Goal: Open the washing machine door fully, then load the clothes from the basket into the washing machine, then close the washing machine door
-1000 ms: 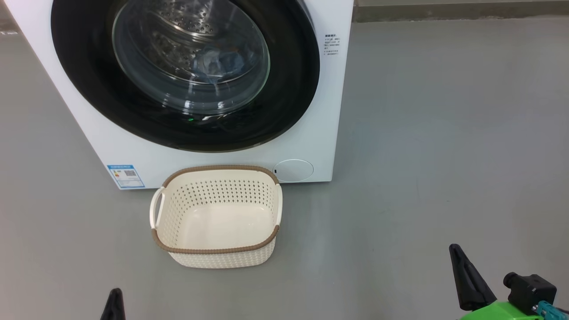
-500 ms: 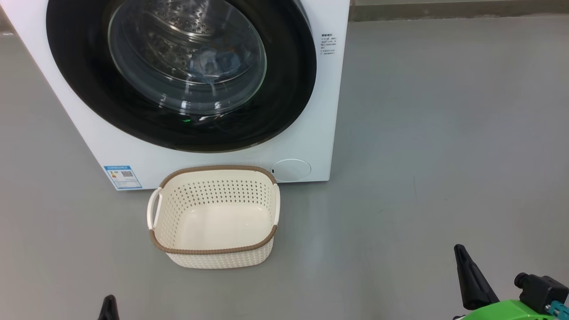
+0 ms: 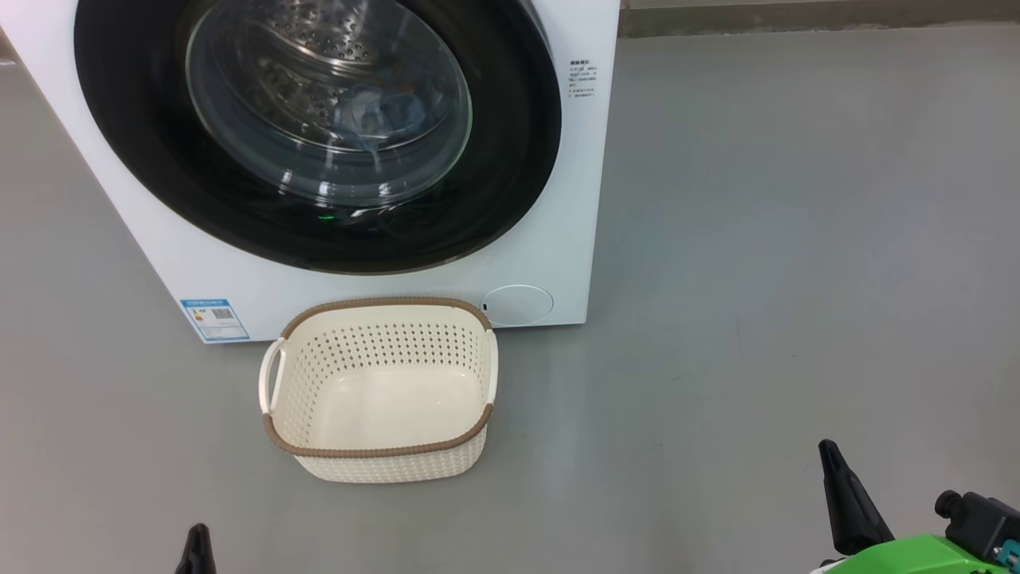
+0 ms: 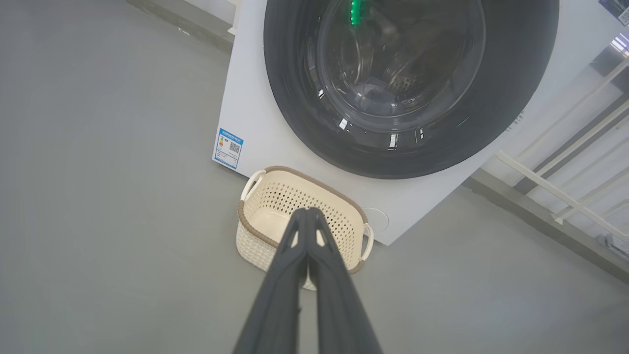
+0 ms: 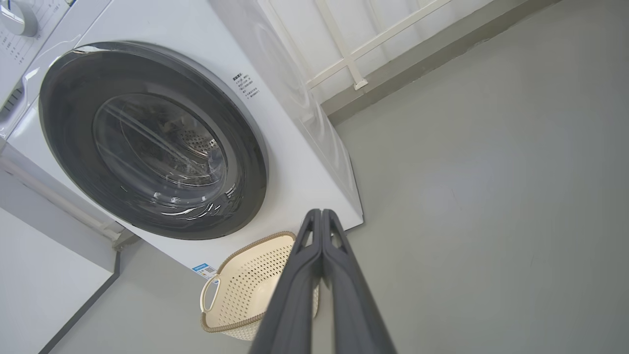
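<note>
— Down on the grey floor (image 3: 757, 279), just before the big white front-loading washing machine (image 3: 586, 199), the small cream perforated plastic basket (image 3: 374, 450) is sitting empty; the light-blue clothes (image 3: 382, 115) are lying behind the round black-rimmed glass door (image 3: 518, 159).
— Grippers?
— Pinched shut, empty: the left gripper (image 4: 307, 212) and right gripper (image 5: 322, 212) are hanging well apart from it.
— Risk?
— I'm guessing the door isn't latching fully and is springing open.

Bright, even light, barely a shadow round the basket (image 3: 382, 466). White glints streak the washing machine door (image 3: 319, 191), upper left; wrist views bow at the edges.
</note>
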Controlling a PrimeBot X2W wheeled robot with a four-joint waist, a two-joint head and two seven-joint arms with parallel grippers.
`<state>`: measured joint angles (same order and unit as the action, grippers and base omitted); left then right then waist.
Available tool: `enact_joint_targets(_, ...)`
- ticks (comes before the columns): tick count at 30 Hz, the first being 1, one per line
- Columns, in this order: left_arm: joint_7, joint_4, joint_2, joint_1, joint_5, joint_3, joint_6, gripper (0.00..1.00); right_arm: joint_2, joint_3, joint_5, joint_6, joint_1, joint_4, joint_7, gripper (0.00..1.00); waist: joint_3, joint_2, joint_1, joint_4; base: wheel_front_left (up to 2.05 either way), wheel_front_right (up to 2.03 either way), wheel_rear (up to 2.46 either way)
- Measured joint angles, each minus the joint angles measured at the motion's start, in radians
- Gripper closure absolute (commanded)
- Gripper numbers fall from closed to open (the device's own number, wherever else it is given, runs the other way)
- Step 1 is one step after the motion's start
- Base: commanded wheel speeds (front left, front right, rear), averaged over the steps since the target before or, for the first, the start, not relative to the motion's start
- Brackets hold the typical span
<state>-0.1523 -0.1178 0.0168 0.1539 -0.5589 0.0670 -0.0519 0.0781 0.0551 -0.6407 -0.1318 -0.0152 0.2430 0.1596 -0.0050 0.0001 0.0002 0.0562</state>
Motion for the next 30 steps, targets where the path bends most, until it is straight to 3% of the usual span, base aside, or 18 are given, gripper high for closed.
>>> enact_joint_targets(30,0.084,-0.048,0.003,-0.073,-0.341,0.004,-0.024,1.00,-0.012,0.026,-0.310,0.000,0.018,0.008,-0.089,1.00,0.003,0.0000,0.0000,-0.018,0.00,0.00,0.00)
